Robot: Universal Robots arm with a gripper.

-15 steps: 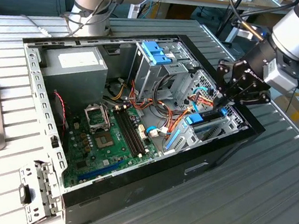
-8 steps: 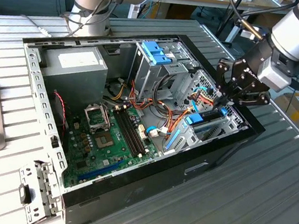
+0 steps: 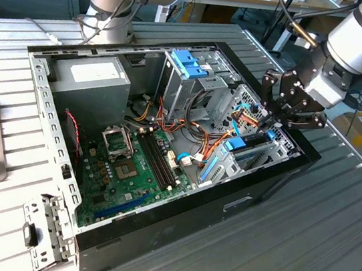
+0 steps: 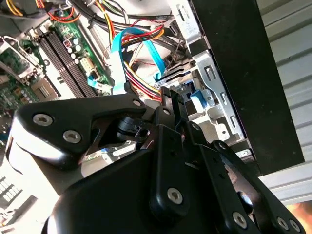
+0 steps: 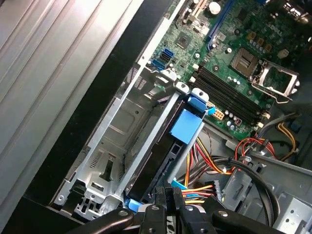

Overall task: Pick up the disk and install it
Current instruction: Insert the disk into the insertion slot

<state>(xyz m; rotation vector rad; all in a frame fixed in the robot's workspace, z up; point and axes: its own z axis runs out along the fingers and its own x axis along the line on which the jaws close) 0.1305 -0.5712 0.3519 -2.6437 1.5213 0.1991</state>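
An open black computer case [image 3: 225, 202] is lying on its side on a table of ribbed grey metal slats [image 3: 327, 250], its perforated steel frame edges catching the light. Inside it a green motherboard [image 3: 132, 169] is lying flat, with dark memory slots and a square socket, beside a plain grey power-supply box [image 3: 93, 86] and bundles of red, yellow and orange wires [image 3: 201, 135]. A paler blue twin-tabbed bracket [image 3: 190, 62] is sitting on top of a metal cage near the middle. Wooden workbenches are standing in the background. The disk [image 5: 168, 161], a flat dark slab edged by bright blue plastic rails with a blue tab [image 5: 186, 126], is sitting on edge in the silver sheet-metal drive bay [image 5: 117, 141] at the corner of the case on the exterior view's right. The black, bolted gripper [image 3: 286, 110] is hovering just over that bay, its fingers [image 5: 168, 197] drawn close together at the end of the disk; whether they are gripping it cannot be told.
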